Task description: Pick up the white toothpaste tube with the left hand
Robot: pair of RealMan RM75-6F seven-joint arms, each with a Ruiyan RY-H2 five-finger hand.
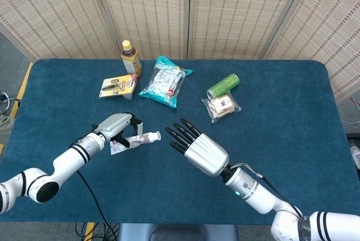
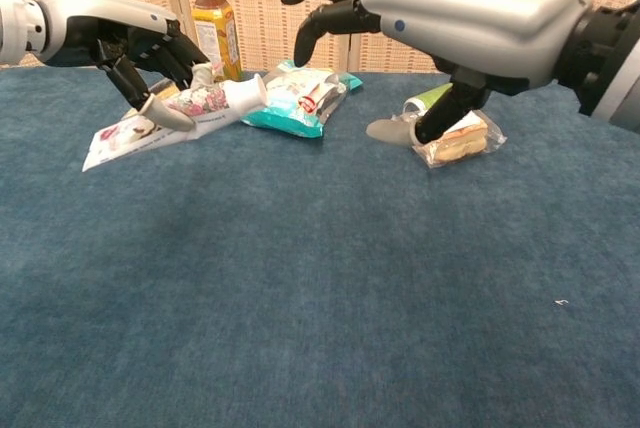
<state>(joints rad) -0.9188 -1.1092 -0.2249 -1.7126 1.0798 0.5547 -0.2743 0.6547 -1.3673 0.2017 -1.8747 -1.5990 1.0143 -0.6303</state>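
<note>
Toothpaste tube [image 2: 180, 108], white with a pink floral print near the cap end and small markings on the flat tail too fine to read, is held in the left hand [image 1: 117, 128], whose dark fingers [image 2: 150, 53] curl over its middle with the thumb beneath. In the chest view the tube is lifted clear of the blue bench [image 1: 292, 117], tilted with its round white cap up toward the snack bag and its crimped tail down and to the left. In the head view it sits over the left-centre of the bench, cap pointing toward the right hand [image 1: 194, 145]. That hand holds nothing; its black fingers are extended and spread apart, reaching toward the tube's cap but apart from it. Farther back lie a teal and clear snack bag [image 1: 163, 81] with print that cannot be read, a yellow-backed blister card [image 1: 118, 85] just left of it, and an upright bottle [image 1: 130, 58] of amber drink with a yellow cap and a label whose writing is illegible. To the right, a green can [image 1: 223, 85] lies on its side, touching a clear-wrapped sandwich [image 1: 223, 106] that bears a small red and white sticker.
</note>
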